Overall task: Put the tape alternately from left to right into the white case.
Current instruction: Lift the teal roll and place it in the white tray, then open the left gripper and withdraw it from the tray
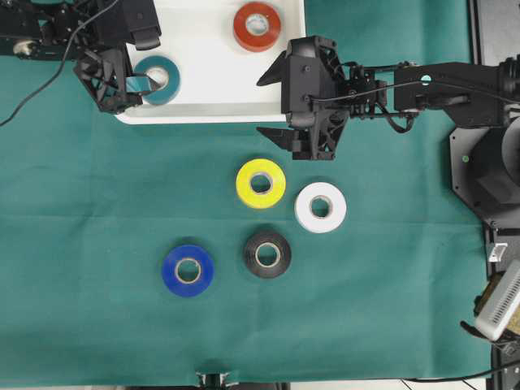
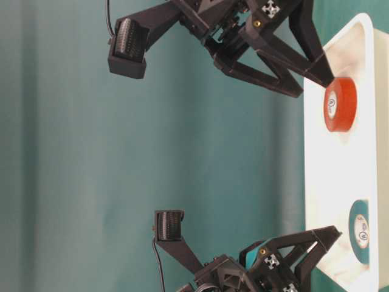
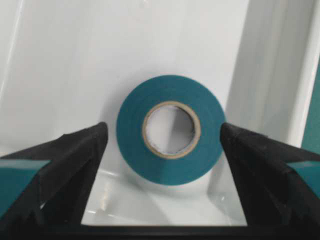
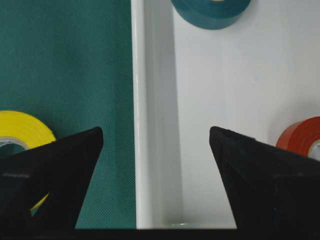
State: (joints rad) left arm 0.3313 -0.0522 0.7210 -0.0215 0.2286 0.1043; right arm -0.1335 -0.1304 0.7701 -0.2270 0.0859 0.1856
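Woven green cloth [image 1: 97, 244] under glossy white case [image 1: 211, 81].

Seen from overhead, the white case [image 1: 213, 85] sits at the top edge of the table cloth [image 1: 97, 244]. Two tape rolls lie flat inside it: one [image 1: 161, 79] near its lower left corner, another [image 1: 257, 26] towards its upper right. Four more rolls [image 1: 261, 184] lie below the case on the cloth, well apart from it.
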